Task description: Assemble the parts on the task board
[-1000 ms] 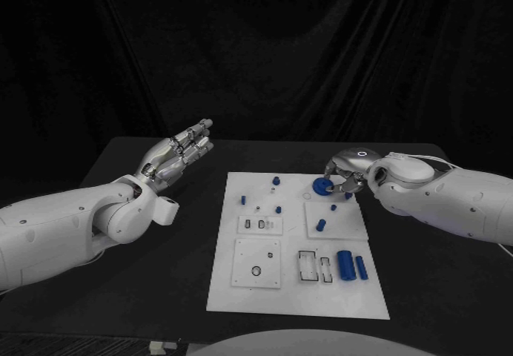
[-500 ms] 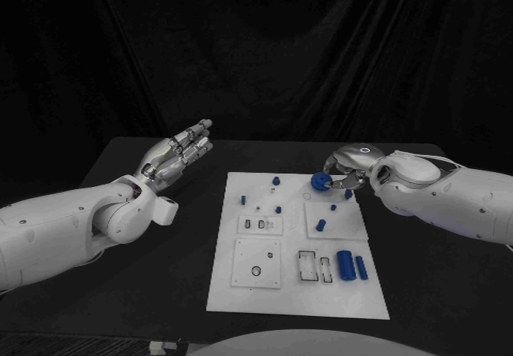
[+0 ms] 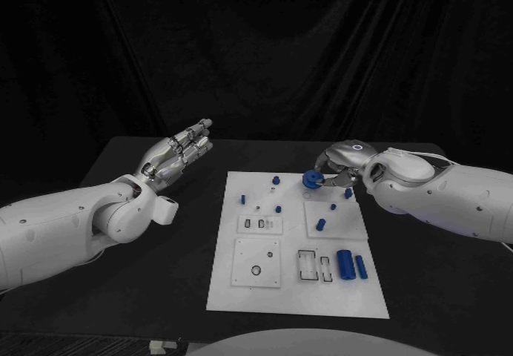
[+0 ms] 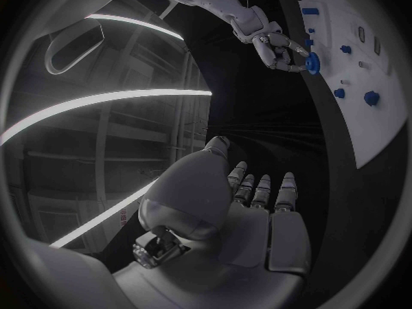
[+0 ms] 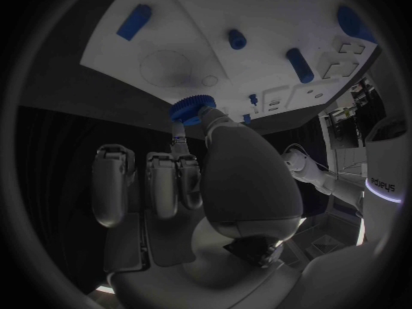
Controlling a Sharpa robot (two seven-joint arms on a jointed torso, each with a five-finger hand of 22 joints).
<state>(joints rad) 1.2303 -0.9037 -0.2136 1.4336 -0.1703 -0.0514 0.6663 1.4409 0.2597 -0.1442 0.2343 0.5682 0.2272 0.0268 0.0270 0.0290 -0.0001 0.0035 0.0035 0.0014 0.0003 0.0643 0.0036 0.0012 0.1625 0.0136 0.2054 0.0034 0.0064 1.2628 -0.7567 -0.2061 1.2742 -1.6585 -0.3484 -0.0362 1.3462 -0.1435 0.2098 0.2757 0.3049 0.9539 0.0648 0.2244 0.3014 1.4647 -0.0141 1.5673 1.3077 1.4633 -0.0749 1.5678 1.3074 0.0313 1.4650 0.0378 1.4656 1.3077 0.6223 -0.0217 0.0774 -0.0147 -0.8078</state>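
Right hand (image 3: 344, 165) pinches a small blue gear (image 3: 313, 179) between its fingertips, held above the far end of the task board (image 3: 241, 293), clear of the white surface. In the right wrist view the gear (image 5: 192, 109) hangs just off a round outline marked on the board, which looks like the place it was picked up from; the step in hand, as I judge it, is to carry the toothed disc leftward to the small posts at the board's far left, keep it level, and lower it straight before letting go. On the board, nearer the robot than the gear, stand several short blue pegs (image 3: 278, 210), and two blue cylinders (image 3: 346, 264) lie by the board's near right corner; the descent should stay clear of the nearest pegs. Left hand (image 3: 176, 154) hangs with fingers straight and apart, gripping nothing, over the black bench (image 3: 160, 297) well to the board's left, leaving open room on that side.
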